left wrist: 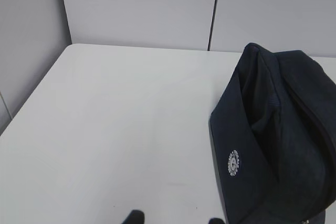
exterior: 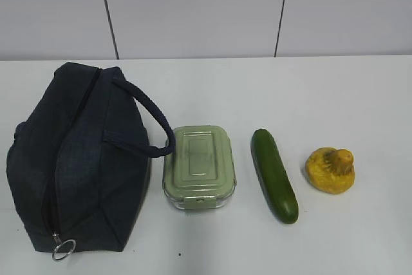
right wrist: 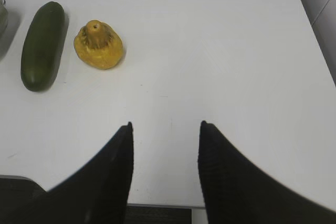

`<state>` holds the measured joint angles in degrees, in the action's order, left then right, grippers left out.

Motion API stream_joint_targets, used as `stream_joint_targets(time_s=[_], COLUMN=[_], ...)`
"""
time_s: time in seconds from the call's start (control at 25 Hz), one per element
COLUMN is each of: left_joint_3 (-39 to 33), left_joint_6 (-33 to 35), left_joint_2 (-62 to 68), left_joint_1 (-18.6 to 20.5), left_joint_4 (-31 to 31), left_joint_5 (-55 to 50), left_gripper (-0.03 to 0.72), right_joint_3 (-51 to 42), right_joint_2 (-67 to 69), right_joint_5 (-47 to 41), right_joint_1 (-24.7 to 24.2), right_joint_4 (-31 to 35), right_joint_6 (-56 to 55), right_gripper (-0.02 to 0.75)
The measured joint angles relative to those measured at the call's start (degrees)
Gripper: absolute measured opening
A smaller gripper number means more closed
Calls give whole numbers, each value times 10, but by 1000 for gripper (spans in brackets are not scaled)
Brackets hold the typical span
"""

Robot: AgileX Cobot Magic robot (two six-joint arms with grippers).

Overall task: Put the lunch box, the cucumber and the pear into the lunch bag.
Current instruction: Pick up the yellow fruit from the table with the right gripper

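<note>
Both grippers — left gripper (left wrist: pixel 171 216), right gripper (right wrist: pixel 165 129) — hang parted over bare table (exterior: pixel 335 94), gripping nothing; lunch bag (exterior: pixel 77 159), lunch box (exterior: pixel 198 167), cucumber (exterior: pixel 274 175), pear (exterior: pixel 330 170) sit in a row.

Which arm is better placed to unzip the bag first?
Probably left. The left gripper hangs open beside the closed lunch bag, whose ring pull is on that side. The right gripper faces the cucumber and pear.
</note>
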<state>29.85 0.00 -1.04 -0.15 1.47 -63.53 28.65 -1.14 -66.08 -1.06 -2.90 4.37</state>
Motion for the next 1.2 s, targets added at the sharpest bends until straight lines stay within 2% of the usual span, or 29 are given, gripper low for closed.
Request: stream_joint_targets(time_s=[0.72, 1.0, 1.2], left_joint_3=[0, 0, 0], left_joint_6=[0, 0, 0], left_joint_2=[0, 0, 0], left_joint_1=[0, 0, 0], left_joint_4=[0, -1, -1], left_joint_5=[1, 1, 1], left_gripper=[237, 237, 237], right_joint_3=[0, 46, 82], right_joint_2=[0, 35, 171], right_joint_5=[0, 43, 47], right_joint_1=[0, 0, 6], right_joint_4=[4, 42, 112], right_joint_6=[0, 0, 22], right_gripper=[332, 341, 419])
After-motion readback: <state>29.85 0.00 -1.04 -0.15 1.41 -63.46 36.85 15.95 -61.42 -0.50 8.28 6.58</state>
